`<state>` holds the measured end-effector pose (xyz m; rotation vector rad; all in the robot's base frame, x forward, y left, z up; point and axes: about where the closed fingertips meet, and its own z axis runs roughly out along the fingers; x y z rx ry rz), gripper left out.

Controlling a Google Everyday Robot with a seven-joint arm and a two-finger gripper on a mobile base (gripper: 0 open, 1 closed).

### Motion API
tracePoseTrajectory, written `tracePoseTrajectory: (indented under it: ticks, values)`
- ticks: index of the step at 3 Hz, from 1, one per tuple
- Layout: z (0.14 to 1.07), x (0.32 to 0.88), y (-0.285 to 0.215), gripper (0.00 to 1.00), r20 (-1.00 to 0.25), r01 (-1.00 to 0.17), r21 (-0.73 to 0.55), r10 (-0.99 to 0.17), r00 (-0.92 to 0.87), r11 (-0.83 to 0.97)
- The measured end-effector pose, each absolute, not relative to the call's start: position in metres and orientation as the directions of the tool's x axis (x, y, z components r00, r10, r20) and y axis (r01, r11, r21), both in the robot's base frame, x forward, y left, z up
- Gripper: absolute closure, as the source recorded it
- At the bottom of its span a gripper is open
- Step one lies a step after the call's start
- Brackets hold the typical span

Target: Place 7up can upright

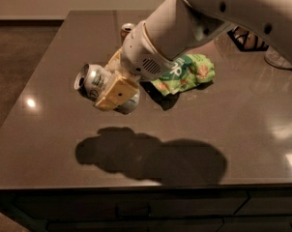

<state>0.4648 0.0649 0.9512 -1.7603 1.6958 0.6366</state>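
My gripper point(114, 88) is shut on the 7up can point(95, 81), a silver-white can. It holds the can lying sideways in the air above the dark table point(49, 129), with the can's silver top pointing left. A tan finger point(116, 94) crosses the can's front. The can's shadow falls on the table below. The white arm reaches in from the upper right.
A green snack bag point(187, 74) lies on the table behind the arm. Another can point(126, 30) stands at the back, partly hidden by the arm. The table's front edge point(136, 186) runs along the bottom, with drawers below it.
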Motion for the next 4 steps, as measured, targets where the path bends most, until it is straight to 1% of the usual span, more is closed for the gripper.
tracePoseTrajectory:
  ticks: [1, 2, 3, 4]
  values:
    - [0.945, 0.472, 0.059, 1.0, -0.789, -0.988, -0.113, -0.614, 0.026, 0.104]
    - [0.938, 0.481, 0.052, 1.0, -0.859, -0.978, -0.102, -0.513, -0.006, 0.183]
    - [0.929, 0.487, 0.045, 1.0, -0.911, -0.973, -0.039, -0.409, -0.06, 0.229]
    - [0.921, 0.486, 0.04, 1.0, -0.944, -0.972, 0.014, -0.319, -0.091, 0.235]
